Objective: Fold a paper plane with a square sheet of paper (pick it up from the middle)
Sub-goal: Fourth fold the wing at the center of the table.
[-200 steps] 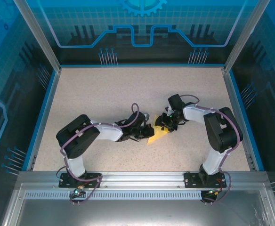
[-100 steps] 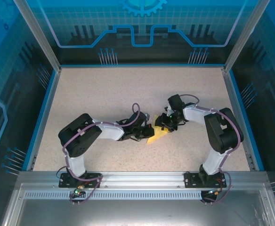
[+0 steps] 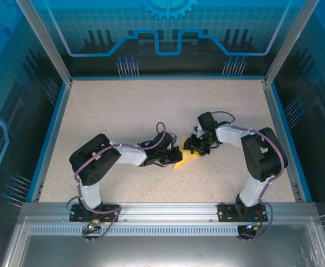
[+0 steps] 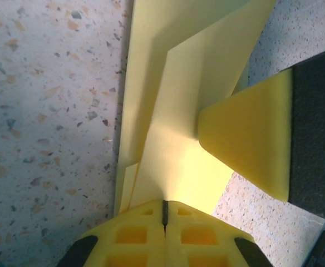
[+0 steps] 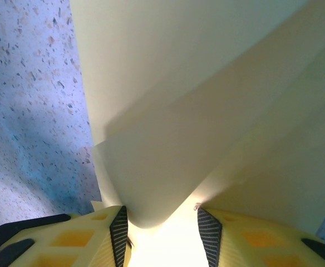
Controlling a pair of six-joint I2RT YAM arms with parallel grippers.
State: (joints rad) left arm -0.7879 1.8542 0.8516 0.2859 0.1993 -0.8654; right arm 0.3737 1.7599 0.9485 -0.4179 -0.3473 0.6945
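Observation:
The pale yellow sheet of paper (image 3: 186, 160) lies partly folded on the table between both grippers. In the left wrist view the paper (image 4: 173, 100) shows layered diagonal flaps, and my left gripper (image 4: 163, 208) is shut on its near edge, jaws pressed together. A yellow-tipped finger of the right gripper (image 4: 246, 139) rests on the paper from the right. In the right wrist view a curled fold of the paper (image 5: 179, 111) bulges between the jaws of my right gripper (image 5: 162, 231), which stand apart. From above, the left gripper (image 3: 177, 156) and right gripper (image 3: 195, 149) nearly meet.
The speckled beige table (image 3: 123, 111) is bounded by a blue rim and glass walls. The aluminium rail (image 3: 162, 214) holding the arm bases runs along the near edge.
The left arm has edged slightly downward. The paper and the right arm stay where they were.

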